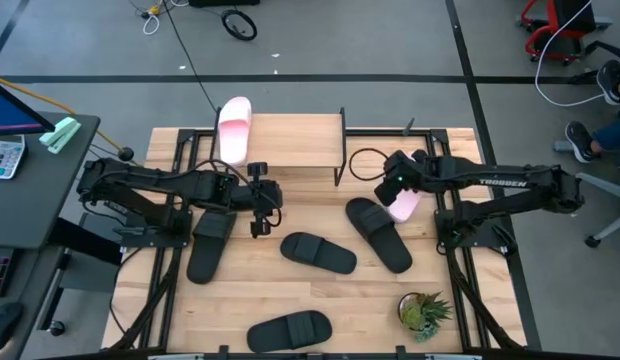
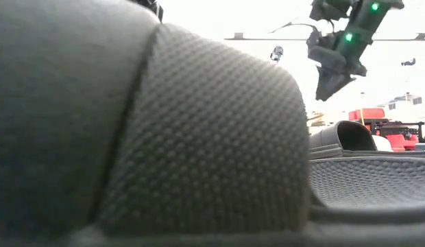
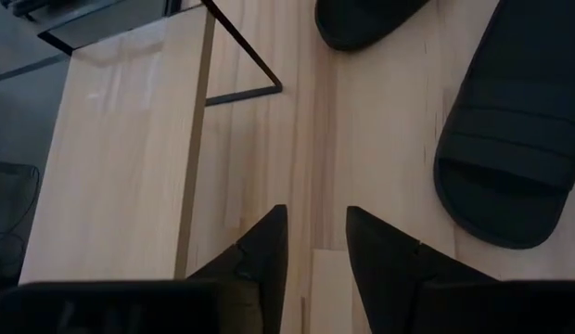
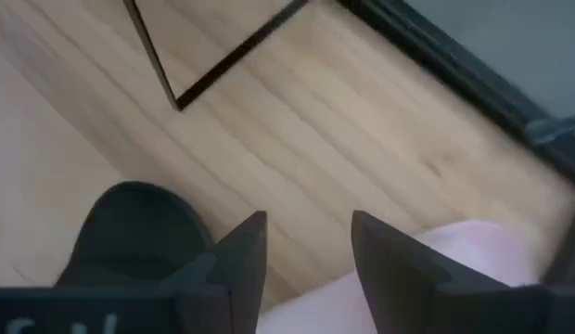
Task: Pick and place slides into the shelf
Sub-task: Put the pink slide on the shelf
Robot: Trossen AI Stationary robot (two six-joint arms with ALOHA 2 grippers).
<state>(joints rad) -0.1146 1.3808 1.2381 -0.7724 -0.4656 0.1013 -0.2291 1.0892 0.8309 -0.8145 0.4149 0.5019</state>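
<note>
The shelf (image 1: 290, 140) stands at the far middle of the table, and a pale pink slide (image 1: 234, 128) lies on its left end. A second pink slide (image 1: 406, 206) lies on the table right of the shelf. My right gripper (image 1: 395, 186) hangs open just above this slide (image 4: 473, 255) and partly hides it from above. Black slides lie on the table at the left (image 1: 212, 240), middle (image 1: 318, 252), right (image 1: 378, 232) and near edge (image 1: 289, 330). My left gripper (image 1: 260, 208) hovers open over bare wood (image 3: 315, 241) in front of the shelf, with nothing between its fingers.
A small potted plant (image 1: 423, 312) stands near the table's right front corner. The near-edge black slide (image 2: 164, 137) fills most of the low view. Thin black shelf legs (image 3: 241, 93) stand by the left gripper. Black frame rails run along both table sides.
</note>
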